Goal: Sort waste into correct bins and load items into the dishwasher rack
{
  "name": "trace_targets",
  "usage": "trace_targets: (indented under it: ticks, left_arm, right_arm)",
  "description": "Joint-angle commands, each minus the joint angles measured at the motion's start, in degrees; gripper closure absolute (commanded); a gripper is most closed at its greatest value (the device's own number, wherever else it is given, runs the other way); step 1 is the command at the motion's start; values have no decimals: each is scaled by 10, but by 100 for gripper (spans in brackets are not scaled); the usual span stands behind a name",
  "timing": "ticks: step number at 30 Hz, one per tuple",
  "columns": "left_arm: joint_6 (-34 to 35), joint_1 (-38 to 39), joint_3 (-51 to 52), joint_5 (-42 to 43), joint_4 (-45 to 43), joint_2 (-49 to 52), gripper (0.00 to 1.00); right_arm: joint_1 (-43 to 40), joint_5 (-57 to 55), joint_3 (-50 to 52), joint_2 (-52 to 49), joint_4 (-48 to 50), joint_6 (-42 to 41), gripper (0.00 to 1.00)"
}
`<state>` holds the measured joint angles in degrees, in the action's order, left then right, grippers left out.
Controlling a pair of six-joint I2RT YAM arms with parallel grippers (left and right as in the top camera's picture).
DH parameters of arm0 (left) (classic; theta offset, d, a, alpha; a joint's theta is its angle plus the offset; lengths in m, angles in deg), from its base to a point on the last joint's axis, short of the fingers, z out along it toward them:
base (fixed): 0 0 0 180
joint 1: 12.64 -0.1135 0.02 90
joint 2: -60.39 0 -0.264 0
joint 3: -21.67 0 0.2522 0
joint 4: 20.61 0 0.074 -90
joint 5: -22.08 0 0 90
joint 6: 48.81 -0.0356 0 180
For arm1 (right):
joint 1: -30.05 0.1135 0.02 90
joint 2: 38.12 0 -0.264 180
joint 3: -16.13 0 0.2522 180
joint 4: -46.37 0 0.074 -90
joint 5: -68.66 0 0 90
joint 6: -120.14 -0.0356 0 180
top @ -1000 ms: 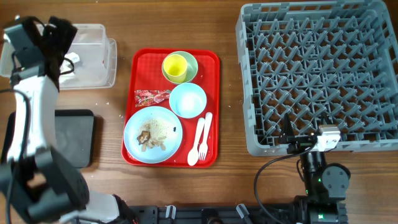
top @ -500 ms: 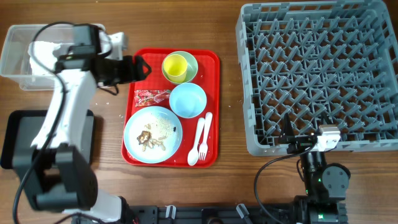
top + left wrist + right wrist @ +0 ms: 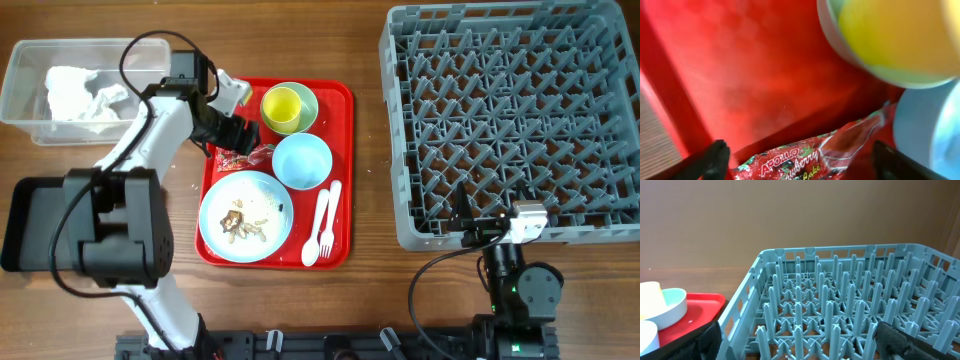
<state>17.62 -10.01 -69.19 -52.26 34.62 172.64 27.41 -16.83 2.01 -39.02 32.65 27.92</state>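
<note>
Wood-grain worktop [image 3: 370,300] fills my overhead view, with a red serving tray [image 3: 342,120] near the middle and the grey dishwasher rack [image 3: 510,120] to its right, no dishes on its pegs.

At the far left sits the clear tub [image 3: 30,60], with crumpled white napkins [image 3: 80,95] inside it. Just in front of it lies the flat black tray [image 3: 30,225], part of it hidden under the left arm's base.

On the red tray, the yellow cup [image 3: 282,105] stands inside the pale green bowl [image 3: 310,98] at the far end. The light blue bowl [image 3: 302,160] sits just in front of that pair. The light blue plate [image 3: 245,195] is nearest me, with brown food scraps [image 3: 240,222] on it. The white fork and spoon [image 3: 320,215] lie side by side along the tray's right edge.

My left arm reaches over the tray's left side, and the left fingers [image 3: 715,157] are spread wide just above the tray floor. On the left wrist camera, the red-and-white wrapper [image 3: 815,155] lies flat between the two tips, beside the blue bowl. The fingers are not closed on it, and I cannot tell whether either tip touches it.

My right arm is parked at the near edge of the rack. The right fingers [image 3: 707,342] are fully apart and hold nothing, looking out across the rack's front wall and pegs.
</note>
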Motion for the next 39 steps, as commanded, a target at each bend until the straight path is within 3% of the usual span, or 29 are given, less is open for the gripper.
trace_targets:
  ticks: [1,5,8,10,11,12,13,16,20,29,30,31,34,39]
  left_arm:
    - [-84,2,4,-3,5,40,13]
    - [-165,2,4,-3,5,64,20]
    - [-167,2,4,-3,0,67,29]
    - [-167,2,4,-3,2,67,49]
    - [-165,2,4,-3,3,67,69]
    - [-165,2,4,-3,6,67,81]
    - [-165,2,4,-2,9,66,89]
    - [-165,7,3,-1,19,62,96]
    - [-144,21,3,-1,25,41,96]
    - [40,20,1,-1,40,-83,96]
    - [64,20,2,0,53,-89,67]
    - [79,20,2,7,65,-90,48]
    - [70,21,2,60,107,-86,44]
    - [-3,50,22,22,119,-79,42]
  right_arm:
    - [-3,5,1,1,2,6,0]
    - [-3,5,1,1,2,6,0]
    - [-3,5,1,1,2,6,0]
    - [-3,5,1,1,2,6,0]
    - [-3,5,1,1,2,6,0]
    - [-3,5,1,1,2,6,0]
    - [-3,5,1,1,2,6,0]
    - [-3,5,1,1,2,6,0]
    - [-3,5,1,1,2,6,0]
    - [-3,5,1,1,2,6,0]
    - [-3,5,1,1,2,6,0]
    - [-3,5,1,1,2,6,0]
    - [-3,5,1,1,2,6,0]
    - [-3,5,1,1,2,6,0]
